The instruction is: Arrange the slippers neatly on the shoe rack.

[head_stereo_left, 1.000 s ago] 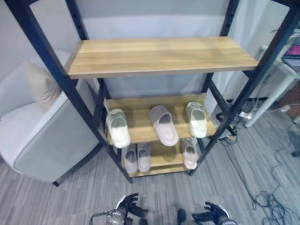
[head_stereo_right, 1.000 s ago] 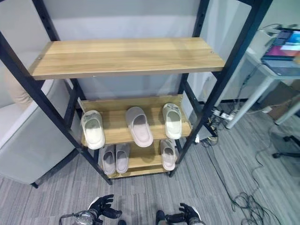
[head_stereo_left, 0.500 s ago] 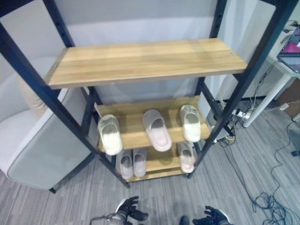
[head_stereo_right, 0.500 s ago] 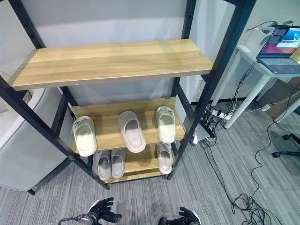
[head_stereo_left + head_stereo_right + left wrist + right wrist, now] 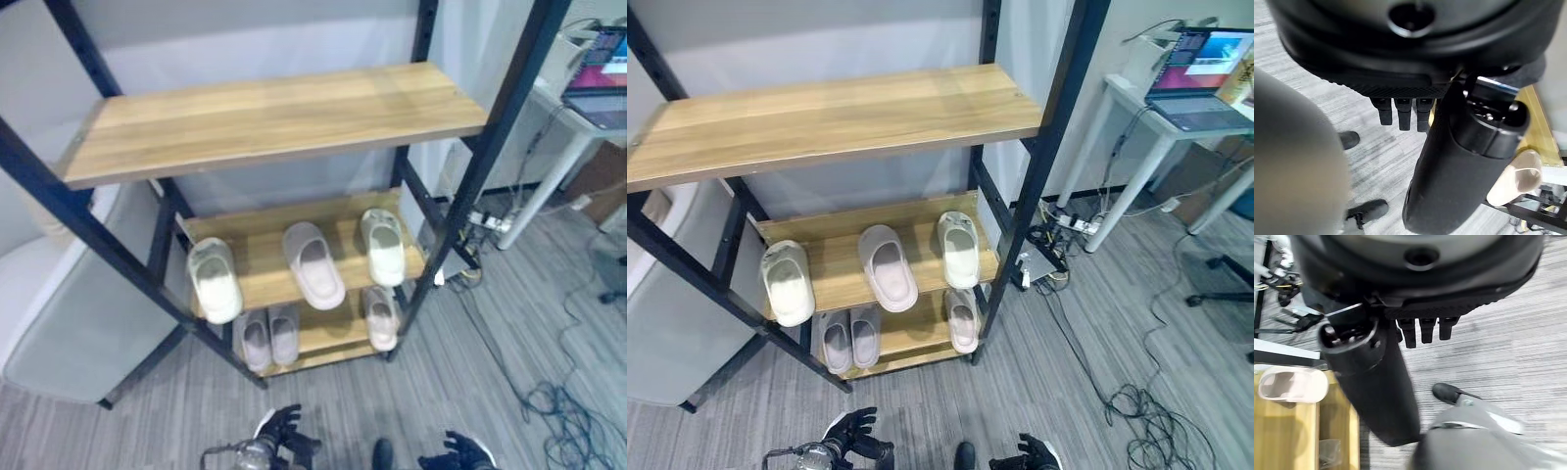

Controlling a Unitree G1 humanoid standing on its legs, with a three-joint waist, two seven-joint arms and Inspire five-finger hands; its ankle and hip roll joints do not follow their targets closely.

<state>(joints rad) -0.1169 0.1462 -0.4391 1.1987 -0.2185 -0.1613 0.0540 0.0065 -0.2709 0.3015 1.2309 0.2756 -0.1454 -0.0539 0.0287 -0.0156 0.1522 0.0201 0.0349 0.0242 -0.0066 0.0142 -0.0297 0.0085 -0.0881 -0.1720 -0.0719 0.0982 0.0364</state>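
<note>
Shoe rack: black metal frame with light wooden shelves [image 5: 265,117], filling the scene from 9 to 1 o'clock; its top shelf carries nothing.
Middle shelf: three slippers lie side by side, apart from one another. A cream foam slipper [image 5: 214,280] sits at the shelf's 9 o'clock end, its tip overhanging the front edge. A pale pink foam slipper [image 5: 313,264] lies in the middle, slightly angled. A second cream foam slipper [image 5: 383,247] lies at the 3 o'clock end.
Bottom shelf: a pair of small pinkish-grey slippers [image 5: 268,336] lies touching side by side towards 9 o'clock; a single pinkish slipper [image 5: 381,316] lies towards 3 o'clock, apart from the pair.
Left hand [image 5: 286,438]: low at 6 o'clock over the grey plank floor [image 5: 509,323], holding nothing, fingers straight and relaxed in its wrist view.
Right hand [image 5: 456,453]: low at 5 o'clock, likewise holding nothing, fingers relaxed.
Surroundings: a pale grey upholstered armchair [image 5: 69,313] stands at 9 o'clock beside the rack; a white desk [image 5: 1161,127] with an open laptop [image 5: 1195,78] stands at 2 o'clock.
</note>
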